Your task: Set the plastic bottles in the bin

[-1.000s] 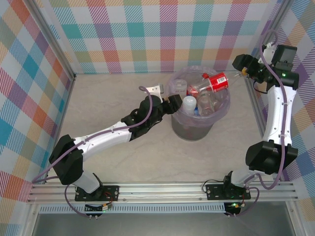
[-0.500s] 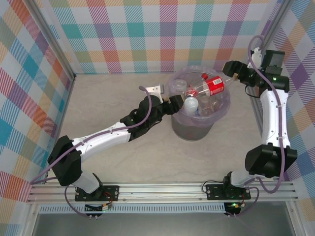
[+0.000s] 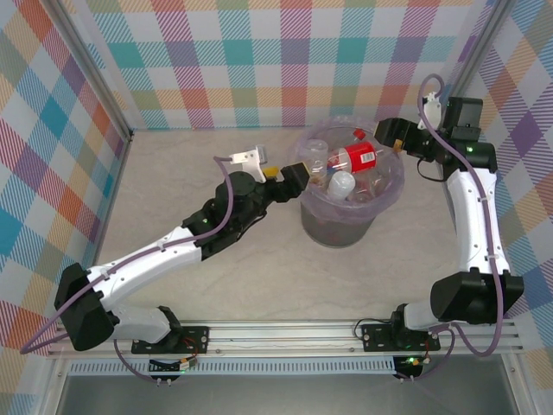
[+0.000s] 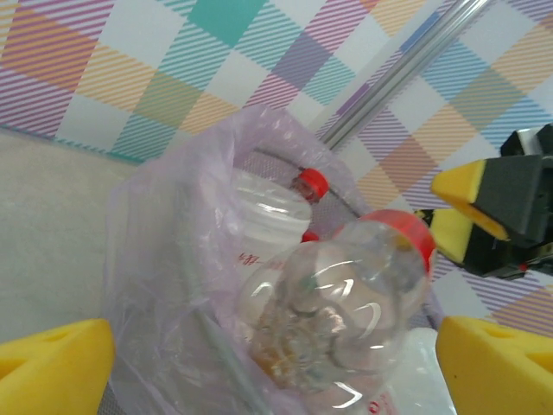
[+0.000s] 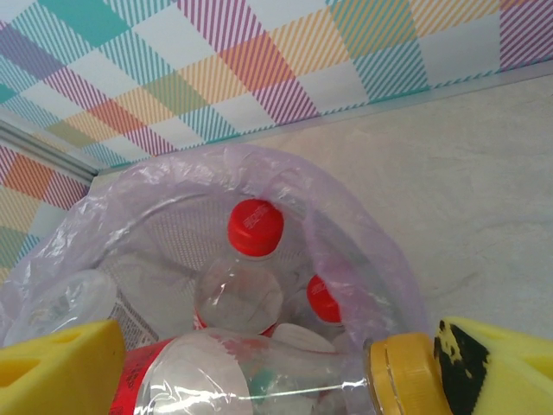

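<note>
The bin, a grey bucket lined with a lavender bag, stands mid-table and holds several plastic bottles. A red-labelled bottle lies across the top of the pile, beside a white-capped one. My left gripper is open at the bin's left rim. In the left wrist view its jaws stand wide, with the clear red-labelled bottle lying loose in the bag between them. My right gripper hangs open over the far right rim. The red-labelled bottle, orange-capped, lies across just beyond its fingertips.
Checked walls with aluminium posts close in the beige tabletop on three sides. A metal rail carrying both arm bases runs along the near edge. The right arm's links stand close to the right wall.
My left jaws opened wide and drew back a little from the rim, leaving the bottle in the bin. My right gripper moved left to the rim, and the red-labelled bottle shifted left with it.
</note>
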`<action>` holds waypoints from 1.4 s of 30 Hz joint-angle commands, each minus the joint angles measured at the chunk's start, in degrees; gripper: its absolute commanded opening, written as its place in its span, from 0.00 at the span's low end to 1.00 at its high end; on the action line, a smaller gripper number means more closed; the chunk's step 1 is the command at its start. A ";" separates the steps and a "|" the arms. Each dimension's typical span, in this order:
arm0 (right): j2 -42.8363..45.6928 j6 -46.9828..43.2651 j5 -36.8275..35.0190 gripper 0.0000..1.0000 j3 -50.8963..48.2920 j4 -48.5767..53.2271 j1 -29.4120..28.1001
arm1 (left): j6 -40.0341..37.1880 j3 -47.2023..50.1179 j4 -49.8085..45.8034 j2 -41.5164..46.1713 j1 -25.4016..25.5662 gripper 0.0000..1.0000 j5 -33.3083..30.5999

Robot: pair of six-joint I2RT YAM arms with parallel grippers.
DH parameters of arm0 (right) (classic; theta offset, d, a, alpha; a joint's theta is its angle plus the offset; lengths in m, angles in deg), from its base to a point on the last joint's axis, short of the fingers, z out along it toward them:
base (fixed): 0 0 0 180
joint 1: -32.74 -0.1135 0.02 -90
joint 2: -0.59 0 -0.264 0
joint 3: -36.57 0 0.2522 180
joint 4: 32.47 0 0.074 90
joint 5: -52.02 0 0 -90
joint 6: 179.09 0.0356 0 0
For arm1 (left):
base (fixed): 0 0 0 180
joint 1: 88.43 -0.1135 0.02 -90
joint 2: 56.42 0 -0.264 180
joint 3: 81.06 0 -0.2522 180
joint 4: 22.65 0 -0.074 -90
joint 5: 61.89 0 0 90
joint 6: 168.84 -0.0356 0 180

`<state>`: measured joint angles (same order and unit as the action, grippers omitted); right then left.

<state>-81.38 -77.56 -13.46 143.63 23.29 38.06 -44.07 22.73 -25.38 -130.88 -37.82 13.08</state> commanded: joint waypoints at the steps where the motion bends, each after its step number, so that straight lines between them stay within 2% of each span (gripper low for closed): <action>1: 1.48 -0.25 -0.86 0.93 0.14 -0.42 -0.23 | -1.66 0.47 -0.15 -0.15 0.46 0.96 -1.66; 5: 0.80 -1.48 -5.78 0.94 4.73 5.24 0.25 | -1.63 0.36 0.34 -0.57 0.50 0.96 -1.14; 7: 0.46 -0.85 -5.61 0.96 7.40 7.92 3.53 | -1.63 0.95 0.15 0.58 0.24 0.98 -0.76; 10: 1.51 3.40 3.91 0.98 7.64 7.90 10.22 | -1.67 2.31 -1.81 3.97 -0.77 1.00 -0.32; 15: 3.15 6.73 15.16 1.00 0.08 4.57 10.96 | -3.07 5.63 -7.34 12.33 -2.83 1.00 -2.98; 18: 4.33 6.90 16.03 0.99 -4.81 1.14 10.85 | -4.81 5.47 -16.85 17.20 -5.58 1.00 -1.27; 20: 4.72 6.45 17.76 0.99 -7.22 -1.52 10.87 | -6.78 2.88 -29.13 19.48 -9.97 1.00 4.04; 22: 4.54 5.97 17.82 0.99 -7.91 -1.44 10.87 | -8.25 1.27 -37.74 21.66 -13.75 1.00 6.04; 26: 5.41 7.83 18.77 0.99 -11.67 -5.60 10.76 | -10.26 1.32 -46.23 26.01 -20.89 1.00 9.58; 30: 5.27 8.53 19.09 0.99 -14.33 -8.15 9.65 | -9.65 4.41 -46.12 27.41 -25.13 1.00 12.50; 42: 4.53 10.85 23.11 0.99 -18.69 -13.96 5.66 | -10.15 6.59 -42.60 23.87 -28.93 1.00 11.64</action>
<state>-76.97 -68.30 6.34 126.47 12.75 44.64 -52.97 28.74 -68.70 -107.01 -65.69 24.23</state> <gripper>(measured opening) 0.991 0.997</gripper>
